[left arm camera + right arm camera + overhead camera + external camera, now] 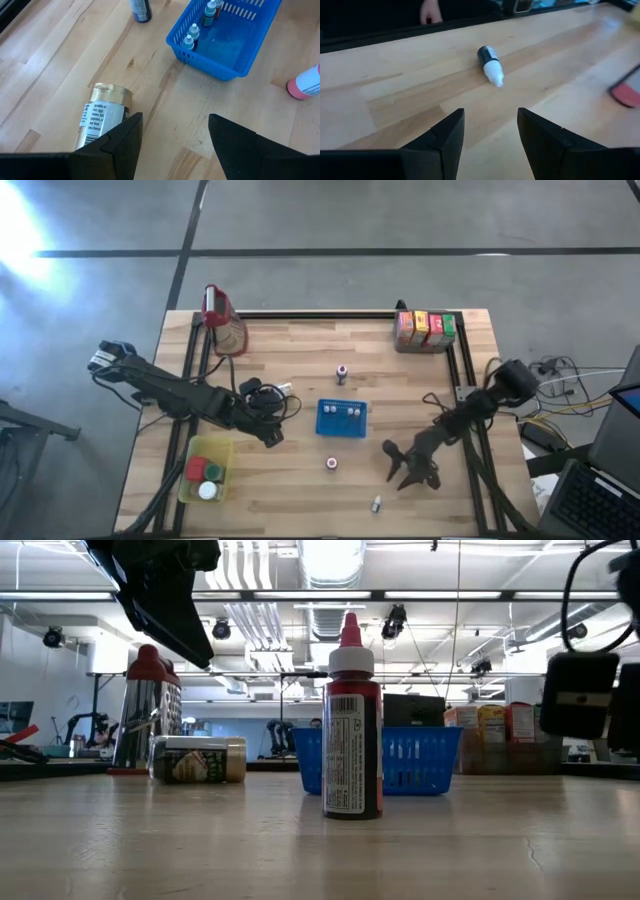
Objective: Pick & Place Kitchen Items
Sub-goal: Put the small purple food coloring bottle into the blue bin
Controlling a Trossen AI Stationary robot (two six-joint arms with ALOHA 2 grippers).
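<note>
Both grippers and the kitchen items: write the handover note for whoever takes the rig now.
Left gripper: open, empty, over the lying gold-capped jar.
Right gripper: open, empty, facing the lying dark bottle.
Done: small bottles in the blue basket; lids in the yellow bin; cartons at the far right corner.
Left: jar, dark bottle, red bottle, purple bottle loose on the table.

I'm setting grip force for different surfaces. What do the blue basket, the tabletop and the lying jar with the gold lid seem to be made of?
Blue basket: probably moulded plastic, glossy, with slotted walls.
Tabletop: wood, pale planks with visible grain and a knot, smooth finish.
Jar: the gold lid looks like shiny metal or metallised plastic; the body is hidden by a printed paper label, so glass or plastic is unclear.
</note>
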